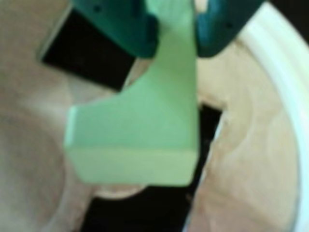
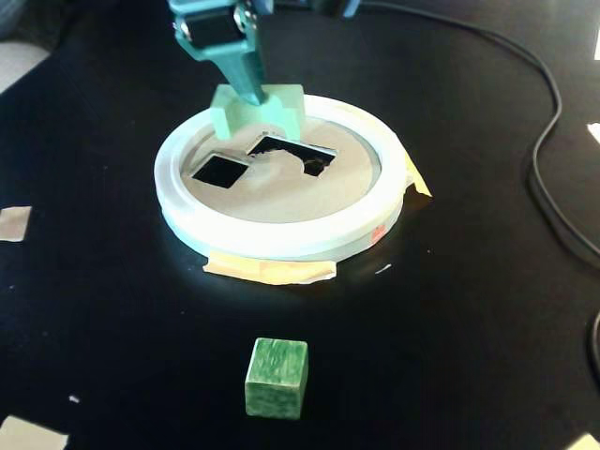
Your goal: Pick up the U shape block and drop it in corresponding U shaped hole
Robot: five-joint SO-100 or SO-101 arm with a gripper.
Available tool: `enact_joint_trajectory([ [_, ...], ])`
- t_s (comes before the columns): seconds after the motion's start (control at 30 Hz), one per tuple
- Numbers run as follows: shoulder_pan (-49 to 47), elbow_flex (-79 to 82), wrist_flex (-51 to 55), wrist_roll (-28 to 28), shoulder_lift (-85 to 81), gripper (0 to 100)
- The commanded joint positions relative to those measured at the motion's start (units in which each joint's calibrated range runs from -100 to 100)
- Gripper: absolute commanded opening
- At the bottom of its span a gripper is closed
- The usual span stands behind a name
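Showing only in fixed view: green cube (image 2: 277,377).

Black table (image 2: 469,328) w/ white ring sorter (image 2: 281,239), green cube (image 2: 277,377), cable (image 2: 544,150), tape bits (image 2: 13,223).

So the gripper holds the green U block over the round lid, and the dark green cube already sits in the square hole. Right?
Not quite: in the fixed view the cube lies on the black table in front of the lid; the square hole is empty.

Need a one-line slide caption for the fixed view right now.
Claw holds the green U block over the round sorter lid; green cube waits on the table.
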Motion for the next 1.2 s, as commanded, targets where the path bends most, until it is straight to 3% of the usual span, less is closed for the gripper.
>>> enact_joint_trajectory([
  [0.0, 0.2, -7.0, -0.5, 0.1, 1.6, 2],
  [0.37, 0.5, -15.8, -0.4, 0.1, 9.3, 1],
  [1.0, 1.0, -16.1, -0.5, 0.2, 12.6, 2],
  [1.1, 1.0, -16.1, -1.1, 0.2, 12.6, 8],
  [1.17, 0.9, -16.0, -4.4, 0.6, 12.8, 18],
])
